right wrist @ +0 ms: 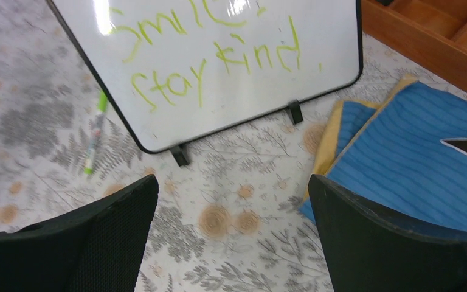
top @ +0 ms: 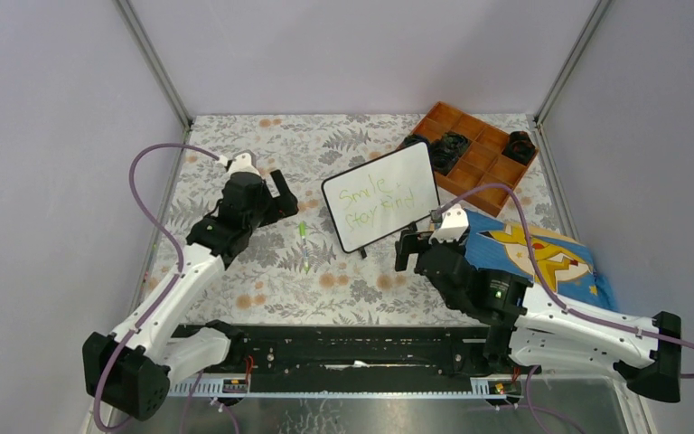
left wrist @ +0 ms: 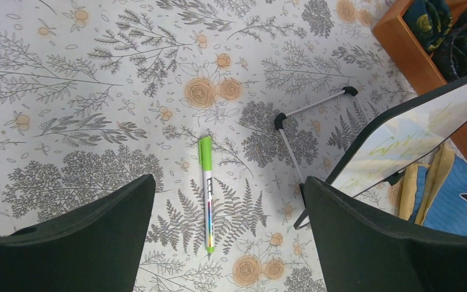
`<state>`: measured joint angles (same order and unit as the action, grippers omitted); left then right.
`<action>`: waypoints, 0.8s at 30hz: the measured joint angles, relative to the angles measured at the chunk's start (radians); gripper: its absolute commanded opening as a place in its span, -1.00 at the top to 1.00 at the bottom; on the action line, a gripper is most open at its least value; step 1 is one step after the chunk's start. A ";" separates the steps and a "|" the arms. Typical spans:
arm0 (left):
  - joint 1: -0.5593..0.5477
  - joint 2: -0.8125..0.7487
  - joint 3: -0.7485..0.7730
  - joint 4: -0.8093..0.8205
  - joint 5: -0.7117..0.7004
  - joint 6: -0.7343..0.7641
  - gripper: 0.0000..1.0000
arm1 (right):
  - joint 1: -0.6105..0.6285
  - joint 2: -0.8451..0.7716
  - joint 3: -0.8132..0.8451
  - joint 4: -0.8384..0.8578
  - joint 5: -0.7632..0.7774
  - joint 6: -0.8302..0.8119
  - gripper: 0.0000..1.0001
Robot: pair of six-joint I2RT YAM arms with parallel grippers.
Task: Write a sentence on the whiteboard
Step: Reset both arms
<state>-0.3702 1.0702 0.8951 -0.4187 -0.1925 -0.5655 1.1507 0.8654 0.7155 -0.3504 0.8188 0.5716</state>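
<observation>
Both grippers hold nothing. The left gripper (top: 279, 196) hangs over the flowered table cover with its dark fingers (left wrist: 73, 243) spread wide, and the right gripper (top: 413, 246) is parted just as wide, its fingers (right wrist: 395, 243) framing bare cover below the board. The whiteboard (top: 381, 194) stands near the middle of the table, tilted back on its small black feet (right wrist: 179, 155), with a thin wire prop (left wrist: 311, 109) showing behind it in the left wrist view. Its face is turned toward the arms. The sentence (right wrist: 213, 67) runs across it in green marker in two lines, "Smile." above "Stay kind". In the right wrist view the frame edge and glare cut into the top line, so only the lower line reads cleanly there. The right gripper sits close in front of the board's lower right corner but does not touch it. A green-capped marker (left wrist: 207, 194) lies flat on the cover just left of the board, between it and the left gripper, apart from both. A blue cloth (top: 542, 258) with a yellow cartoon figure lies to the right of the board, partly under the right arm. Its folded edge is near the board's right foot. Behind the board, in the far right corner, sits an orange compartment tray (top: 492, 167) with dark items (top: 449, 149) in a few of its cells. They are too small to name for certain.
</observation>
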 measured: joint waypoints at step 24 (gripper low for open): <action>-0.011 -0.168 0.197 0.015 0.048 0.068 -0.98 | -0.016 0.494 0.726 0.208 0.076 -0.484 -1.00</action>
<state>-0.3817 0.9020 1.0924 -0.4034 -0.1448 -0.4976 1.1351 1.3594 1.4414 -0.1425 0.8951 0.0879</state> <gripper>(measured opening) 0.986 0.995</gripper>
